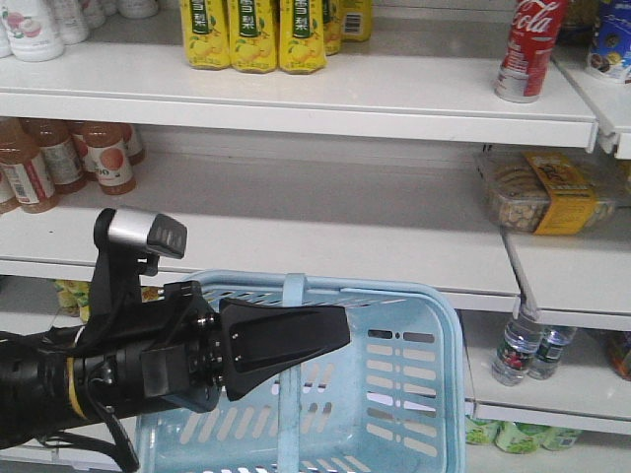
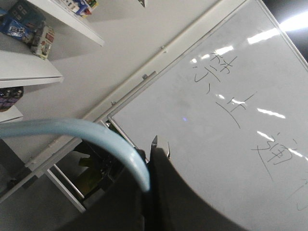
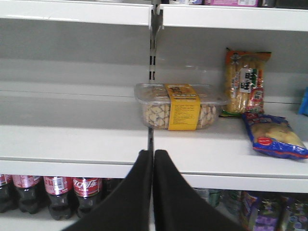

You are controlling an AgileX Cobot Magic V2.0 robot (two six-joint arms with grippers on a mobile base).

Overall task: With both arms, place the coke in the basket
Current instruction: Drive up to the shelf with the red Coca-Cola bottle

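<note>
Light-blue plastic basket (image 1: 446, 325) sits low in front of shelving. Left gripper (image 1: 340, 333) lies across basket's near-left part, black wedge fingers (image 2: 180, 192) pinched narrow on handle (image 2: 72, 127); blue arc runs in and vanishes between them. Coke (image 1: 529, 44) upright on top shelf (image 1: 394, 91), up and right of basket, well apart, untouched. Right gripper (image 3: 153, 155): fingers pressed flat together, nothing between, tips aimed at clear snack box (image 3: 180, 107), apart from it; box rests on shelf above basket's right end.

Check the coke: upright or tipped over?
Upright: the coke stands on its base on the upper shelf, outside the basket; its cap is out of frame.
</note>
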